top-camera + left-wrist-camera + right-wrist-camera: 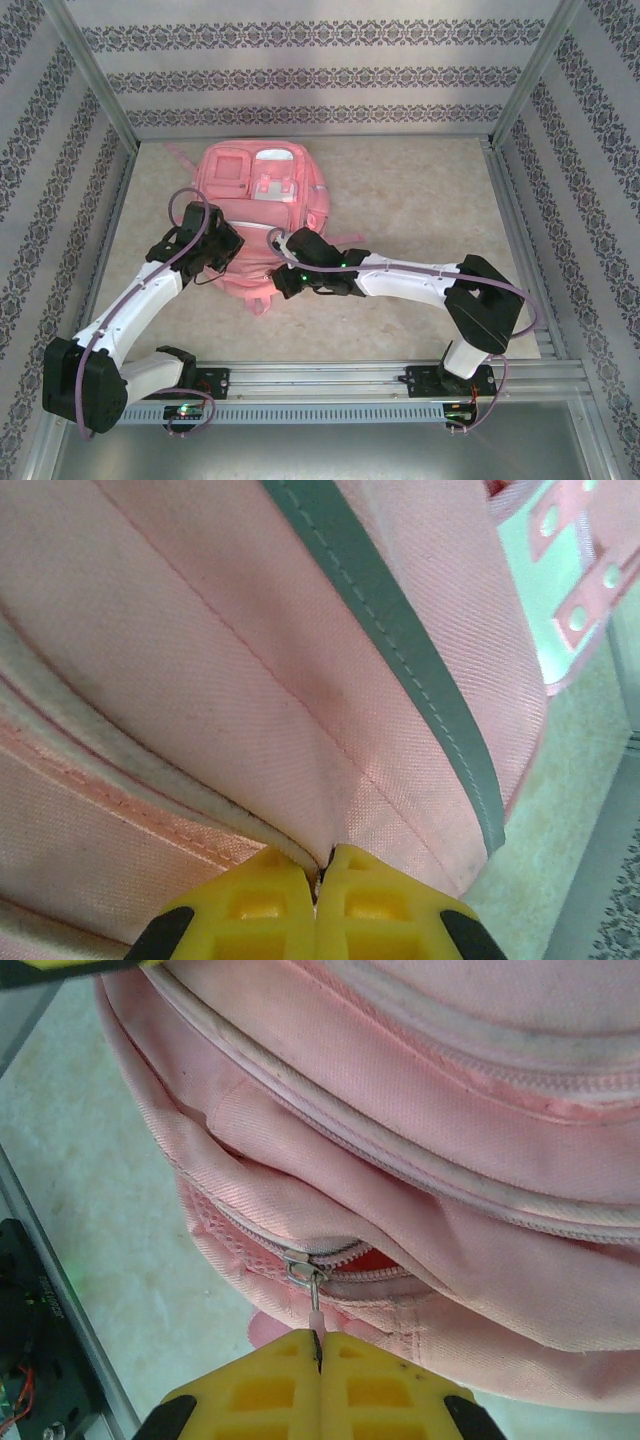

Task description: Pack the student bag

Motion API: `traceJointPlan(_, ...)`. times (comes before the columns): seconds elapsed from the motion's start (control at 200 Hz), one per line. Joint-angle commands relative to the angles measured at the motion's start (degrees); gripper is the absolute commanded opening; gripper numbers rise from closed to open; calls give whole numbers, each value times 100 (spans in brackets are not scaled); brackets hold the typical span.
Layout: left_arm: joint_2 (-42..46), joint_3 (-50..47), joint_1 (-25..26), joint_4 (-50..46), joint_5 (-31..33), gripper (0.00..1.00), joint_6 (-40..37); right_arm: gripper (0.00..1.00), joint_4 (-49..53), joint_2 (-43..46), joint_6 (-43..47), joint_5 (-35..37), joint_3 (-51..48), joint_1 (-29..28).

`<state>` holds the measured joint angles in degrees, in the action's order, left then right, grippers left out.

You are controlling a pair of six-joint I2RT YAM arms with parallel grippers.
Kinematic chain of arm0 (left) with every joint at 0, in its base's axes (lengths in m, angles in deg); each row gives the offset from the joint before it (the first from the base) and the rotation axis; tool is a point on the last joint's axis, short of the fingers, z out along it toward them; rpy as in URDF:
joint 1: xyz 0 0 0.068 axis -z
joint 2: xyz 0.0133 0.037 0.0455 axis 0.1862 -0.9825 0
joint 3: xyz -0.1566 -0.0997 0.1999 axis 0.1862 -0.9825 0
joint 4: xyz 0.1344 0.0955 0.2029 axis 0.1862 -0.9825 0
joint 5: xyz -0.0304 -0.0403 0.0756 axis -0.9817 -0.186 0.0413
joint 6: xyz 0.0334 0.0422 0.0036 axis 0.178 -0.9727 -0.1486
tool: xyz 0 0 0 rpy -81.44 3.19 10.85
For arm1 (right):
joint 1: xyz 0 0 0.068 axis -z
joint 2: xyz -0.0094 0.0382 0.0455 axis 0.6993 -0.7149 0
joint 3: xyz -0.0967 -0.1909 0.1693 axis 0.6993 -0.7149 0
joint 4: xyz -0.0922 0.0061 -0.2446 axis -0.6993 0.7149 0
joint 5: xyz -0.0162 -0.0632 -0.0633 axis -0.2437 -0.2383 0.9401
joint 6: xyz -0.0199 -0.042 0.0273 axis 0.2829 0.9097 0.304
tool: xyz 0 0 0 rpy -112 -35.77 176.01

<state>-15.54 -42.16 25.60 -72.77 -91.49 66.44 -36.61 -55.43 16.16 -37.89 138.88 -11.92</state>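
Observation:
The pink student bag point(262, 205) lies flat on the left half of the table, front pockets up. My left gripper point(205, 262) sits at the bag's near left edge; in its wrist view the yellow jaws point(320, 872) are shut on a fold of the bag's pink fabric point(250, 680) beside a white zip line. My right gripper point(283, 280) is at the bag's near edge. Its yellow jaws point(318, 1345) are shut on the pink zipper pull point(314, 1312), whose metal slider point(303, 1268) sits on a partly open zip with something red point(375, 1260) showing inside.
Patterned walls and metal frame posts point(95, 85) enclose the table on three sides. A metal rail point(380, 380) carrying both arm bases runs along the near edge. Bare tabletop point(420, 200) stretches right of the bag.

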Motion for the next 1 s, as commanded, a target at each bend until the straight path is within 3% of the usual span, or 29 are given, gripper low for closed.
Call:
traceJointPlan(0.0, 217, 381, -237, -45, 515, 0, -195, 0, 1142, 150, 393, 324, 145, 180)
traceJointPlan(0.125, 245, 470, -243, -72, 450, 0, -129, 0, 1464, 109, 418, 351, 330, 182)
traceJointPlan(0.24, 227, 443, -250, 6, 287, 0, -19, 0, 901, 21, 82, -148, 208, 171)
traceJointPlan(0.385, 221, 210, -247, 186, 145, 0, 148, 0, 372, -392, -242, -265, 313, 130)
traceJointPlan(0.994, 201, -183, -241, 460, 156, 0, 448, 0, -327, -1058, -1012, -695, 1102, -327)
